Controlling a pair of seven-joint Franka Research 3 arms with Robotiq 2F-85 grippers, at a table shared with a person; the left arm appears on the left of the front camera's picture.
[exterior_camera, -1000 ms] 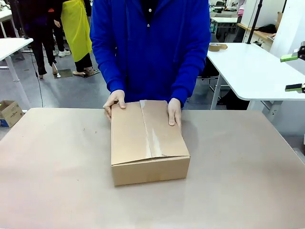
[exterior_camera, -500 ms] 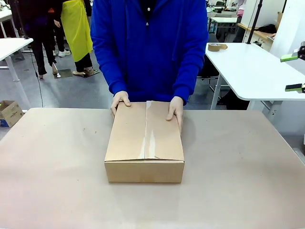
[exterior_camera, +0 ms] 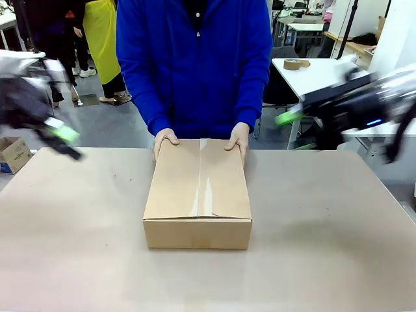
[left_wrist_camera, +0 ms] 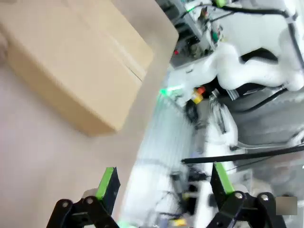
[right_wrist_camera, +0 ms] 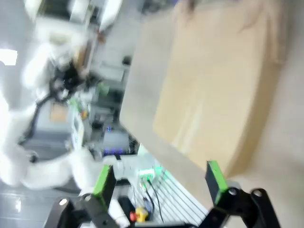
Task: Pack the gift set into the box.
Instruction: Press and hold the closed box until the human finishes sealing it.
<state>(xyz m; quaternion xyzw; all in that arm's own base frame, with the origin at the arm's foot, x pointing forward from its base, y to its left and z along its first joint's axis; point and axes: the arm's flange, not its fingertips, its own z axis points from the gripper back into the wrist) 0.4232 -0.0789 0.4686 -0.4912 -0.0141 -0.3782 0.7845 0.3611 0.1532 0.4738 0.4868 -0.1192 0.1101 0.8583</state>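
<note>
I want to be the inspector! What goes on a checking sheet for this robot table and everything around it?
Surface: brown table, plain covering.
Job's things: the box sits mid-table with its flaps shut; a person's hands rest on its far edge.
Clutter: nothing seen.
Grippers: left gripper and right gripper are both open, hold nothing and look blurred.
Cables: black cables run by the robot's base.
Surroundings: a tape roll on a white table; a small cardboard box on the floor; people farther off.
</note>
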